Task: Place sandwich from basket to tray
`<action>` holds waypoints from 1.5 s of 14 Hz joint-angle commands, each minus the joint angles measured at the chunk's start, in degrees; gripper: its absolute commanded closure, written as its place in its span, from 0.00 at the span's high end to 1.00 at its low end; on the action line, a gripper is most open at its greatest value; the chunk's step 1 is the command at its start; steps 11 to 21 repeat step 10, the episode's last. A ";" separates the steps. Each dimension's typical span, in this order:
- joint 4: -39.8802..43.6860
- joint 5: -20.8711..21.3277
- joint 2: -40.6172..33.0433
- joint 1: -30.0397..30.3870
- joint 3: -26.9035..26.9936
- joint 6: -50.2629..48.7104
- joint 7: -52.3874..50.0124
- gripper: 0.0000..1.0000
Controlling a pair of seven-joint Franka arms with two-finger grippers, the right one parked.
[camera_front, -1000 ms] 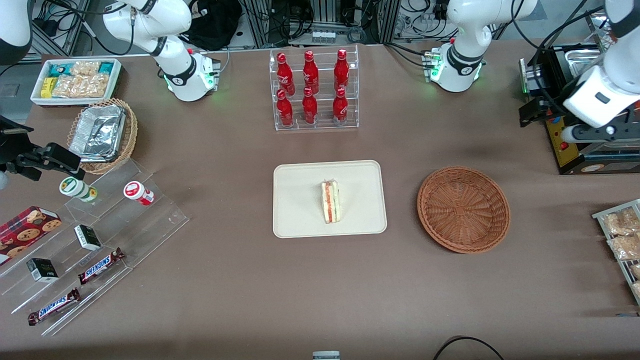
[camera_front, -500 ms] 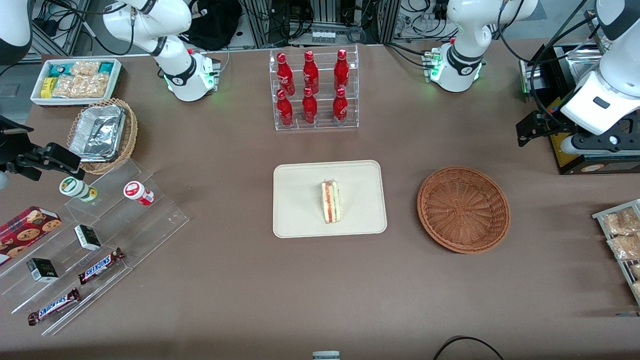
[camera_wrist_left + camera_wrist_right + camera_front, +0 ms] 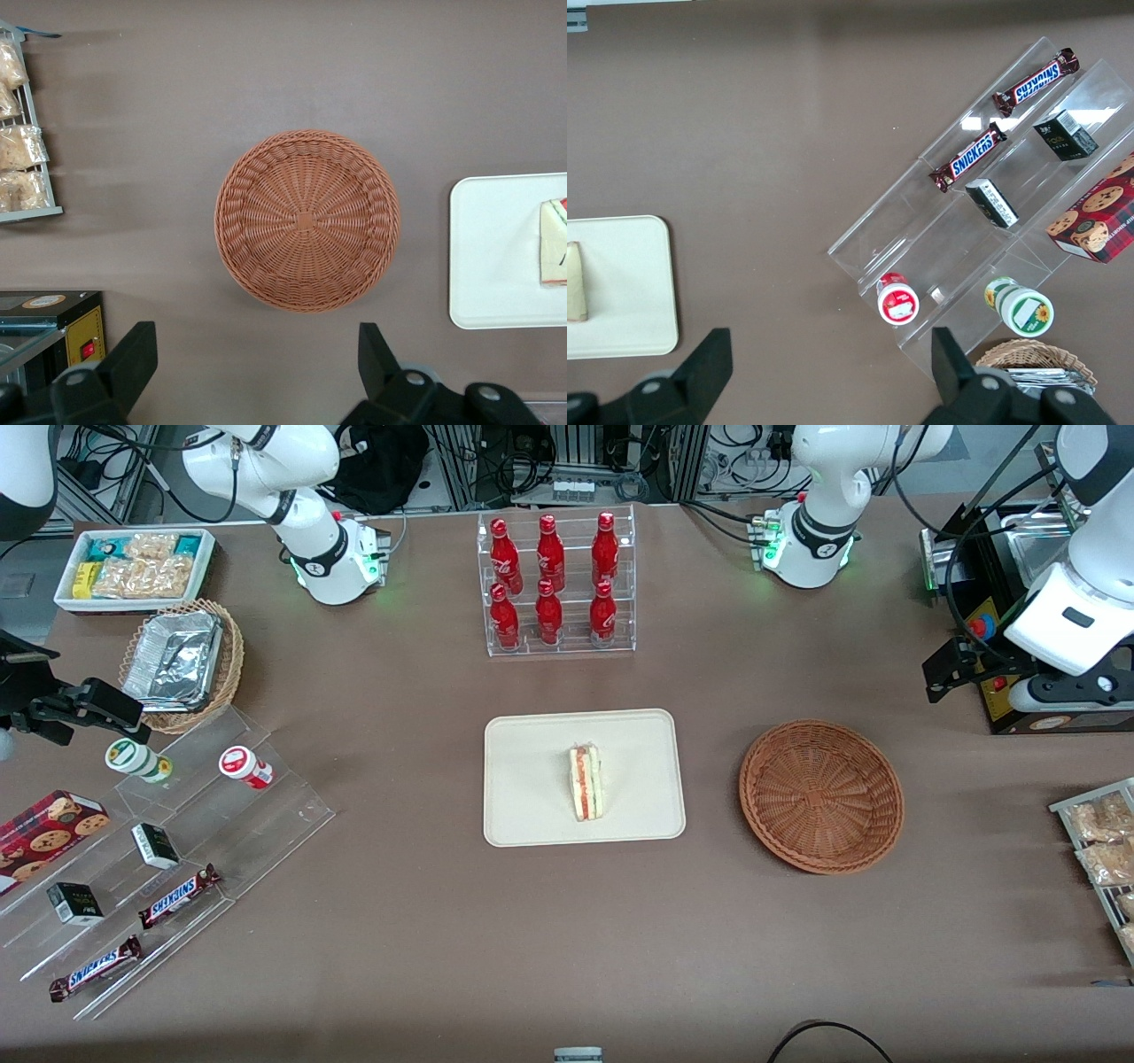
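Observation:
The sandwich (image 3: 586, 782) lies on the cream tray (image 3: 532, 744) in the middle of the table, its red and green filling edge showing. It also shows in the left wrist view (image 3: 554, 252) on the tray (image 3: 496, 257). The reddish-brown wicker basket (image 3: 821, 795) is empty and sits beside the tray, toward the working arm's end; it also shows in the left wrist view (image 3: 306, 220). My left gripper (image 3: 1059, 693) hangs high above the table, farther from the front camera than the basket, near the black box. In the left wrist view the gripper (image 3: 255, 341) is open and empty.
A clear rack of red bottles (image 3: 554, 584) stands farther from the front camera than the tray. A black box (image 3: 1019, 691) and a rack of snack bags (image 3: 1099, 850) sit at the working arm's end. A clear stepped stand with snacks (image 3: 159, 850) lies toward the parked arm's end.
My left arm's wrist has shifted a little nearer to the front camera, with the gripper still open. The sandwich, tray and basket have not moved.

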 commanded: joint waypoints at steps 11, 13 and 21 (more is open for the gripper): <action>4.18 -1.49 -0.57 0.08 1.74 -8.34 -2.81 1.00; 4.18 -1.49 -0.57 0.08 1.74 -8.34 -2.81 1.00; 4.18 -1.49 -0.57 0.08 1.74 -8.34 -2.81 1.00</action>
